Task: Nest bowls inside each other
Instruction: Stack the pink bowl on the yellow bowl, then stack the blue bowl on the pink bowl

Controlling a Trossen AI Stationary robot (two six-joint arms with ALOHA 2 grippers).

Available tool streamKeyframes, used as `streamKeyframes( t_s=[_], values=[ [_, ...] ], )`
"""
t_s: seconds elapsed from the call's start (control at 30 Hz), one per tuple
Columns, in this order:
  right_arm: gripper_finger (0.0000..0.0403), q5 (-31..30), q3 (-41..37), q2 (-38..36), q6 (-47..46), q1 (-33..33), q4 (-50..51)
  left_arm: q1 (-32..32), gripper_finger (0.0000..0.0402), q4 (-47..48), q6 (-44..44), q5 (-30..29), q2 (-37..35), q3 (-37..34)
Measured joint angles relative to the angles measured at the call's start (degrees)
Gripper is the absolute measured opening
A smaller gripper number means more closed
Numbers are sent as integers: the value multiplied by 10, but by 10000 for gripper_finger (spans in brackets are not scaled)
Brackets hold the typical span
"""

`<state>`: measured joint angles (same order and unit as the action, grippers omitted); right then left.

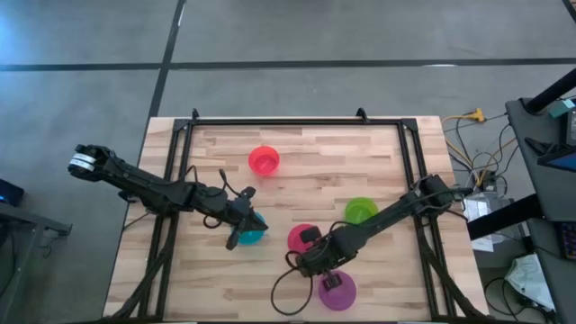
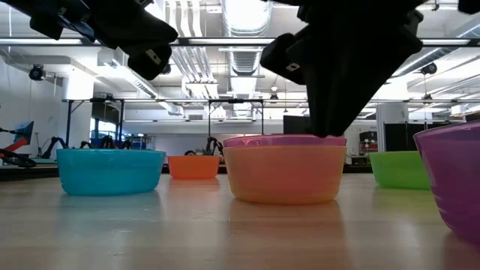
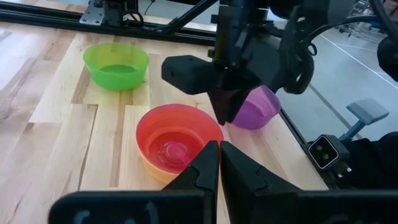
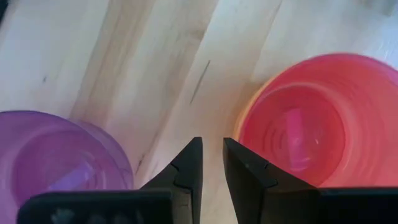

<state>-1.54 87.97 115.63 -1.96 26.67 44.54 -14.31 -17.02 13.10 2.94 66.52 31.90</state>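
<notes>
The magenta pink bowl [image 1: 303,238] sits nested in the yellow bowl [image 2: 285,176]. The cyan bowl [image 1: 252,234], red bowl [image 1: 264,160], green bowl [image 1: 361,211] and purple bowl [image 1: 337,290] each stand alone on the table. My left gripper [image 3: 219,155] is shut and hangs above the cyan bowl, clear of it [image 2: 150,52]. My right gripper [image 4: 211,158] points down between the purple bowl [image 4: 62,155] and the pink bowl [image 4: 305,130], just outside the pink rim. It is open by a narrow gap that shows bare wood.
A black frame [image 1: 297,121] borders the wooden table. The red bowl stands toward the far edge and the green bowl toward the right. Cables [image 1: 288,297] trail from the right arm near the purple bowl. Bare wood lies at the near left and far right.
</notes>
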Motion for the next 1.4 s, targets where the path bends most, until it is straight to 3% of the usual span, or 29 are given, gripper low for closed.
streamKeyframes(
  t_s=[0.83, 1.07, 1.2, 1.4],
  values=[
    [58, -16, -7, 0, 31, -38, 7, 0, 0, 0, 0, 0, 0, 0],
    [58, -17, 4, -49, -44, -29, 186, -15, 0, 39, 1, 0, 0, 0],
    [58, -73, -43, -119, -109, -11, 174, -35, 0, 73, 1, 0, 0, -1],
    [58, -225, -212, -263, -116, 46, -39, -75, 0, 70, -25, 0, 0, 9]
  ],
)
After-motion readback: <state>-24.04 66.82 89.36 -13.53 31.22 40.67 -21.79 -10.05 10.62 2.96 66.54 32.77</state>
